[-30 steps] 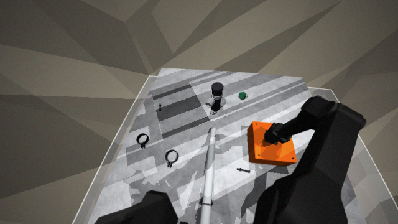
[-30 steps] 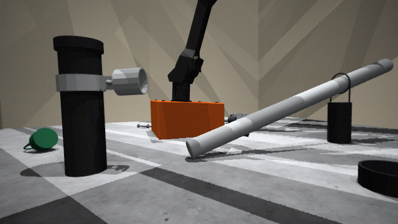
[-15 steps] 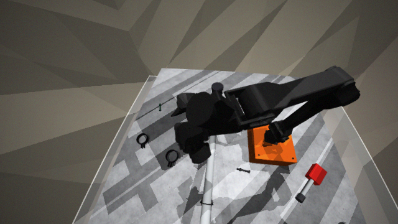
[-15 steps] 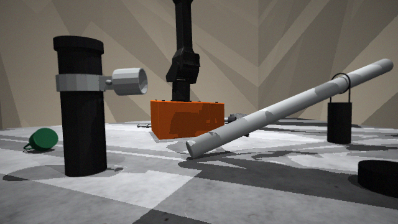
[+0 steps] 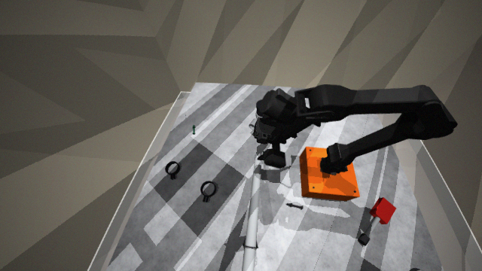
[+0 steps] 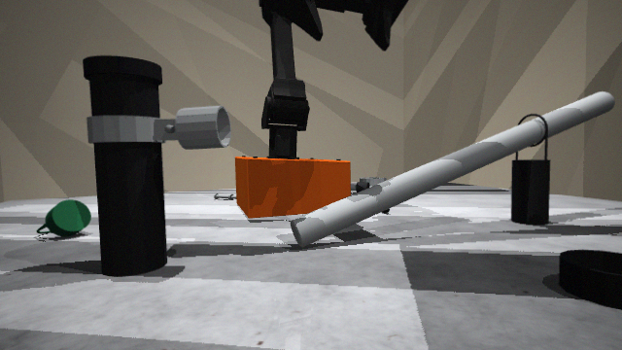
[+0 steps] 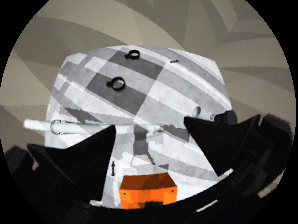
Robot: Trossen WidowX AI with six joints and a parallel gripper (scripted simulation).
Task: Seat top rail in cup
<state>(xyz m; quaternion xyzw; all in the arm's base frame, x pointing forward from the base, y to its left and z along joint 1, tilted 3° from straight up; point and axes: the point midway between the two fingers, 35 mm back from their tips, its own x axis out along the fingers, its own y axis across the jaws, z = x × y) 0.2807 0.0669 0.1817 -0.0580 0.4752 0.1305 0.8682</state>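
The grey-white rail (image 5: 253, 211) (image 6: 413, 187) (image 7: 90, 128) slopes down through the wire loop of the short black post (image 6: 531, 194). Its cut end is low, at the table top, apart from the rail-end cup (image 6: 199, 127) (image 7: 196, 111). The cup hangs on the grey brace band (image 6: 121, 129), high on the big black post (image 6: 131, 209), a little below its cap (image 6: 121, 68). The cup's mouth faces the rail side. In the top view the arm hides the big post. My gripper (image 6: 352, 44) (image 7: 151, 124) is open and empty, high above the rail's cut end.
The orange base block (image 5: 320, 188) (image 6: 292, 187) (image 7: 150, 196) stands beside the rail. A red-headed mallet (image 5: 383, 211) and a dark bolt (image 5: 294, 205) lie near it. Two black ring clamps lie on the rail's other side. A green cap (image 6: 70, 217) lies behind the big post.
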